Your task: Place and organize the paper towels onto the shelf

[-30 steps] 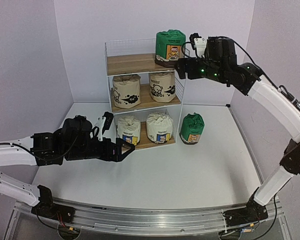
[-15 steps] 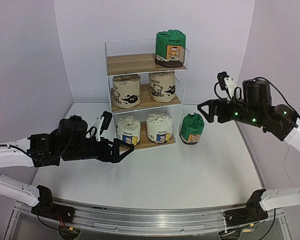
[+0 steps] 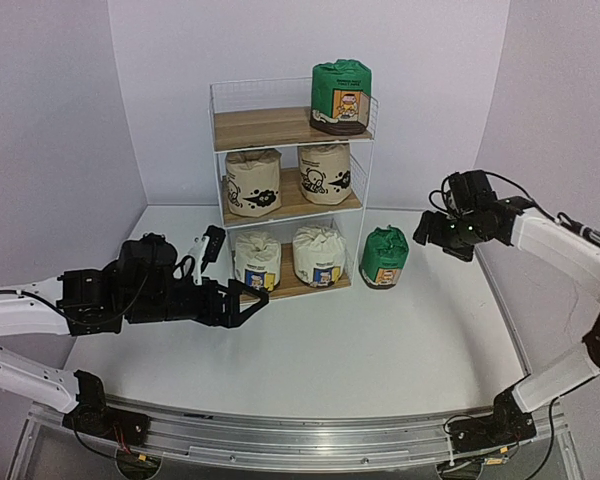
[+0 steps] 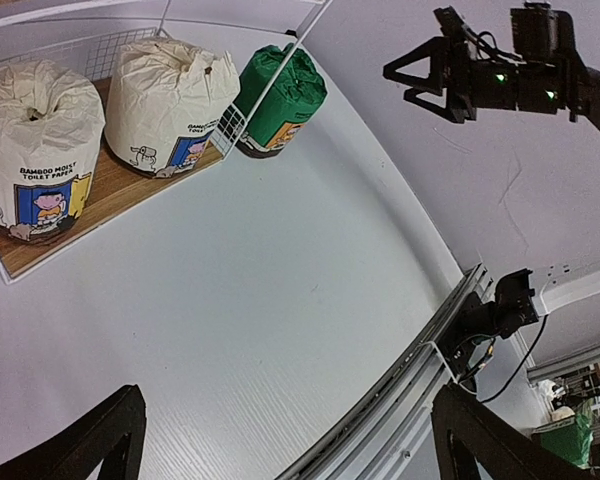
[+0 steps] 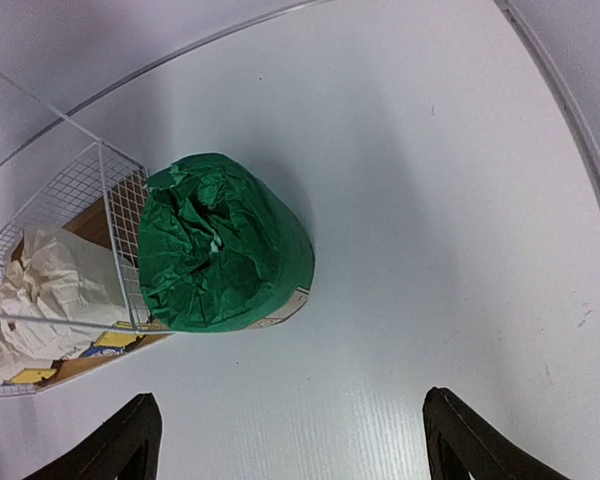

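We log: counter (image 3: 380, 340); shelf (image 3: 260, 128), beyond the left gripper (image 3: 248, 300), bearing five paper towels (image 3: 253, 183); sixth green roll (image 5: 225, 245) on the counter, just ahead of and below the right gripper (image 5: 290, 400); both grippers gape wide, holding nothing.

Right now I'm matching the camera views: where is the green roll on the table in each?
Top camera: the green roll stands right of centre, beside the shelf.
Left wrist: the roll is top middle.
Right wrist: the roll is left of centre.
Shared landmark: the shelf's mesh side next to it.
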Controlling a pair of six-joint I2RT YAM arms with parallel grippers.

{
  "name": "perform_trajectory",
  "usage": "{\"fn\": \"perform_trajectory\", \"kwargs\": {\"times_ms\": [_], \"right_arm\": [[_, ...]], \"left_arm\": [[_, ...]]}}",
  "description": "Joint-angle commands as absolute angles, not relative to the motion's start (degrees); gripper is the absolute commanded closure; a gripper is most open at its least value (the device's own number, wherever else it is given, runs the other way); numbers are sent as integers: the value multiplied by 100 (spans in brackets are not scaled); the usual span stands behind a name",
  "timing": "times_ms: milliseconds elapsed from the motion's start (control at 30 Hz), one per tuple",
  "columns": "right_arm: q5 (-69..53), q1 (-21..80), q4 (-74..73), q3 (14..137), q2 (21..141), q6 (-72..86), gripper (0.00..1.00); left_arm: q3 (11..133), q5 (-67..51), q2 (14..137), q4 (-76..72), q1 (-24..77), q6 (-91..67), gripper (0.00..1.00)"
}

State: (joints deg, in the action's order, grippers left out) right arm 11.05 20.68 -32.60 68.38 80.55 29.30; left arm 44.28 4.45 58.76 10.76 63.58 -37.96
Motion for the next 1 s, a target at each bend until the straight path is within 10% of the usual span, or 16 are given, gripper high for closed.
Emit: {"fn": "perform_trajectory", "kwargs": {"times_ms": [0,967], "right_arm": [[203,1800,-3199,7701,9076,3337,17],[-578,1597,-3230,8724,11567,3083,57]], "left_arm": [[4340,370,5970,807,6349,-3892,0],[4451,254,6407,650,6346,-3897,0]]}}
